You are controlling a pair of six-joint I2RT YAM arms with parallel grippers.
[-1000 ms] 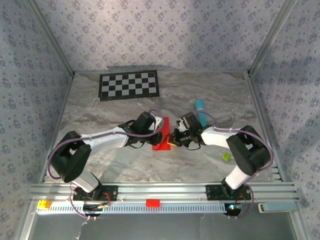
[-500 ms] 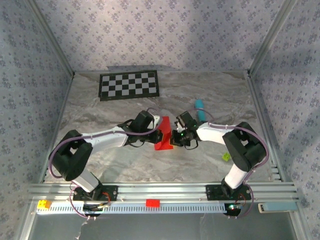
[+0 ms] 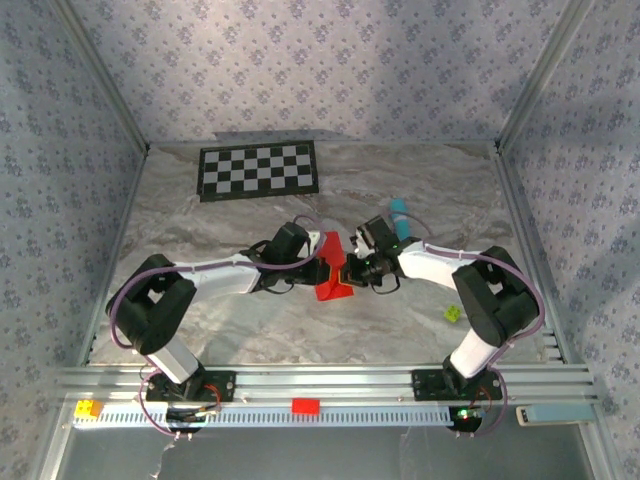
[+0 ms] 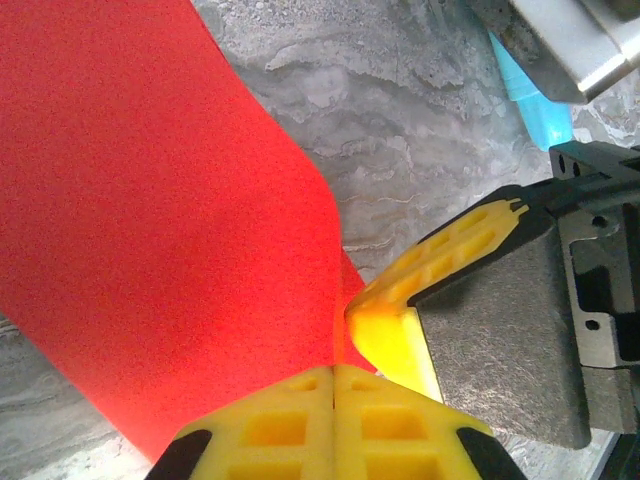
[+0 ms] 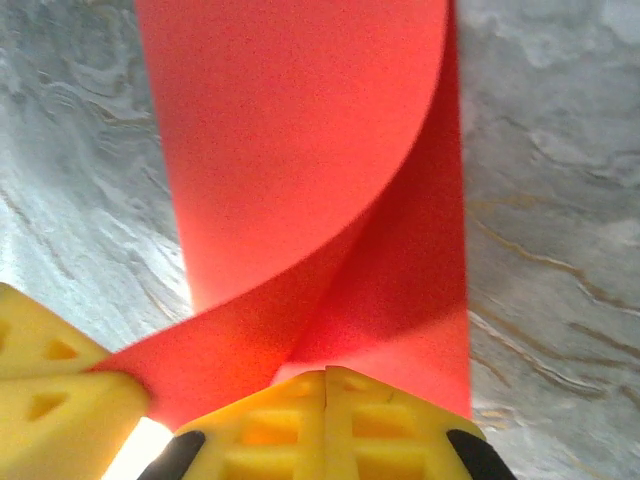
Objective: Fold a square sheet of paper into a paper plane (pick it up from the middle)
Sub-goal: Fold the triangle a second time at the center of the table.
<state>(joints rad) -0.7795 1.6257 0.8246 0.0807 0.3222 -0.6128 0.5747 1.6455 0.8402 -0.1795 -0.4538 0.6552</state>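
The square sheet of paper point(image 3: 331, 272), bright red, lies on the marble table between the two grippers, with one part bent up into a loose curl. My left gripper point(image 3: 322, 263) is shut on its edge; in the left wrist view the sheet point(image 4: 170, 220) rises from the closed yellow pads point(image 4: 335, 378). My right gripper point(image 3: 347, 270) is shut on the same sheet from the other side; in the right wrist view the paper point(image 5: 300, 150) curls over above the closed pads point(image 5: 327, 378). The two grippers' fingertips nearly touch. The paper plane is out of view.
A teal pen-like stick point(image 3: 399, 214) lies just behind the right gripper. A black-and-white checkerboard point(image 3: 259, 170) lies at the back left. A small green object point(image 3: 452, 313) sits near the right arm's base. A red block point(image 3: 305, 406) and a yellow piece point(image 3: 88, 408) rest on the front rail.
Both grippers have shifted only slightly. The red sheet is still curled up between them.
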